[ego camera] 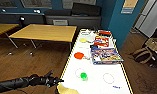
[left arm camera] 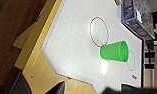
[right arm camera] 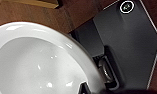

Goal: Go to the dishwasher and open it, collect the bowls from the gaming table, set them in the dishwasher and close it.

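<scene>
While the white gaming tabletop (ego camera: 94, 77) runs ahead, a board-game box (ego camera: 105, 55) lies far along it, nearer a red-orange bowl (ego camera: 79, 55), then a green bowl (ego camera: 83, 75) beside a red ring (ego camera: 79, 72). Left tool (ego camera: 58, 81) hovers at its near edge, fingers unreadable.

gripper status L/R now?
Left gripper: at the near edge of the gaming table, holding nothing; open or shut cannot be told.
Right: cannot be told.

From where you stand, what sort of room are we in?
Probably an office break or games room: a long white gaming table carries a board game box and bright plastic dishes, with yellow-topped tables on a wooden floor beside it.
</scene>
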